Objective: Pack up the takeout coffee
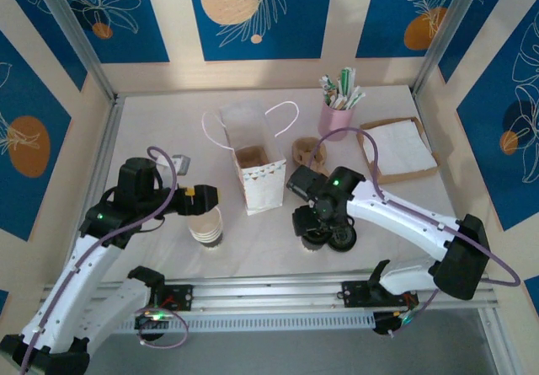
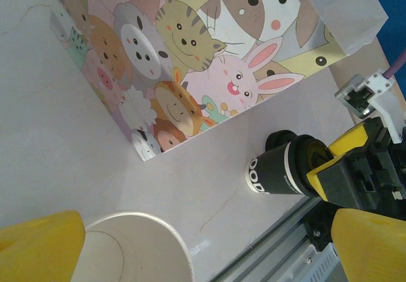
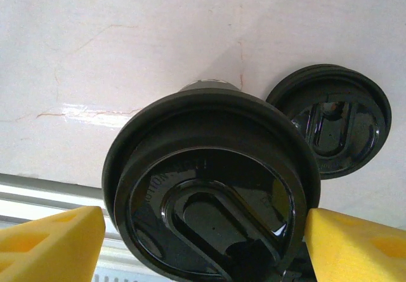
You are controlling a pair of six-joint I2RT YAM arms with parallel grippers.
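Paper walls would crush easily, I judge; right pincer (image 3: 204, 222) is closed on the coffee (image 3: 209, 180) at its stiffer lidded rim, left pincer (image 1: 210, 198) gapes empty.

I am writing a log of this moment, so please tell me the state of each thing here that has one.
takeout coffee: lidded, upright, gripped at the lid
right gripper: shut on the takeout coffee
cup stack: upright, lidless
left gripper: open, above the cup stack
paper bag: upright, mouth open
loose lid: lying flat, on no cup
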